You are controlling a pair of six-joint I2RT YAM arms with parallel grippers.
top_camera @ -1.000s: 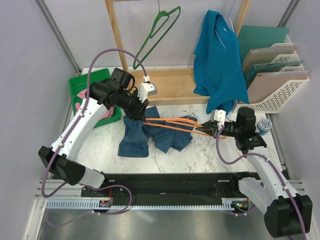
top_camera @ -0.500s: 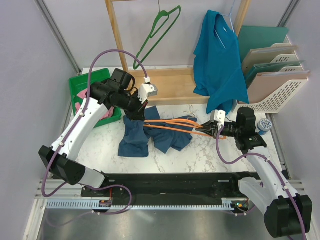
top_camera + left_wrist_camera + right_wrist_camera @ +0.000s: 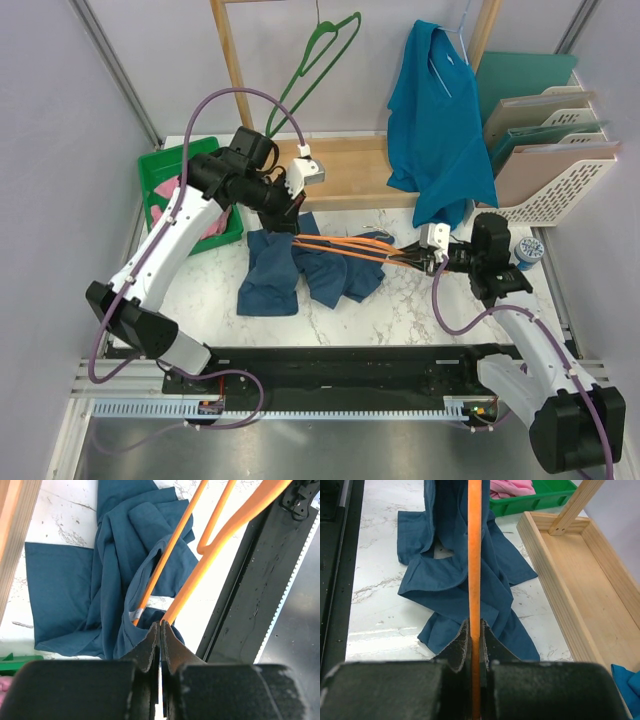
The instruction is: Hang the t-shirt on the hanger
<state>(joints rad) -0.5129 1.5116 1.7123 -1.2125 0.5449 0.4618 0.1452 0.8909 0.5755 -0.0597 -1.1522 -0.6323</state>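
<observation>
The dark navy t-shirt (image 3: 300, 278) lies crumpled on the marble table, its collar end lifted. My left gripper (image 3: 287, 218) is shut on the shirt's collar edge, seen at the fingertips in the left wrist view (image 3: 160, 625). The orange hanger (image 3: 350, 246) lies nearly level from the shirt to my right gripper (image 3: 428, 256), which is shut on one of its thin bars (image 3: 475, 555). In the left wrist view one hanger arm (image 3: 172, 545) runs into the collar opening of the shirt (image 3: 65, 590). In the right wrist view the shirt (image 3: 445, 570) rises behind the bar, and the gripper (image 3: 476, 625) clamps the bar.
A green bin (image 3: 165, 168) with a pink garment (image 3: 160, 190) stands at the left. A wooden rack (image 3: 350, 170) at the back carries a green hanger (image 3: 310, 70) and a teal shirt (image 3: 440, 120). A file rack (image 3: 560, 170) stands at the right.
My left gripper has moved back and slightly right, lifting the shirt's collar higher. The hanger and right gripper have stayed about where they were.
</observation>
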